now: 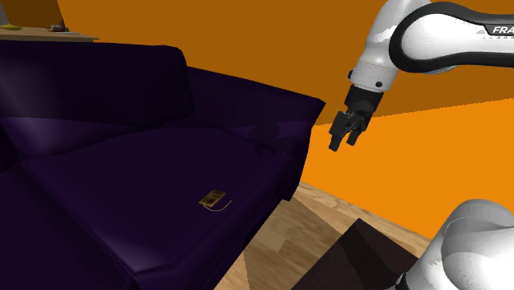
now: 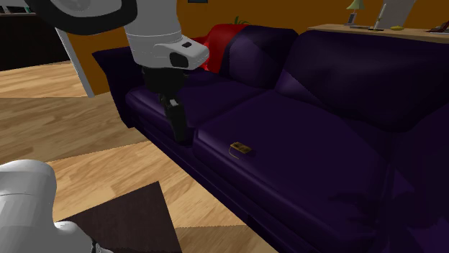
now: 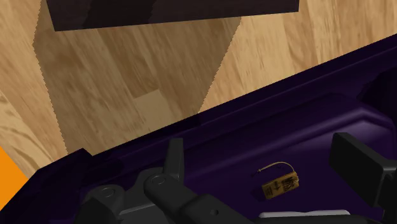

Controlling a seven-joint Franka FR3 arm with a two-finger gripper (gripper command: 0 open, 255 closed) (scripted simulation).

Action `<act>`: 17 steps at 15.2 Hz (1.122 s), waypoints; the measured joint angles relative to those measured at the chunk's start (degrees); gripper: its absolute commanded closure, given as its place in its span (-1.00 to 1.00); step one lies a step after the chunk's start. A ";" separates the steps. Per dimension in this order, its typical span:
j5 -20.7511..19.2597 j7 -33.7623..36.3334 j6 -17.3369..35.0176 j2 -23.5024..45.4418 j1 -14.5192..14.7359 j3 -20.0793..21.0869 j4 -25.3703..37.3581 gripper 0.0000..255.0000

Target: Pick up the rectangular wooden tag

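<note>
Black gripper point(image 1: 344, 138), spread and empty, hangs seemingly well above the wooden tag point(image 1: 212, 198).

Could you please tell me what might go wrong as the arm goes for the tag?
The tag lies flat on the sofa cushion, so the open gripper may dig into the cushion instead of clasping it. It sits near the cushion's front edge; a nudge could push it onto the floor.

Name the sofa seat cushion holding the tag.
The cushion right of the seam in the second exterior view, brown tag near its front edge; its neighbour adjoins the red pillow.
</note>
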 measured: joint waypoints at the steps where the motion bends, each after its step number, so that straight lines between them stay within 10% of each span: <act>1: 0.00 0.00 0.00 0.00 0.00 0.00 0.00 -1.00; 17: 1.53 27.82 17.33 29.09 -0.55 16.73 8.08 -1.00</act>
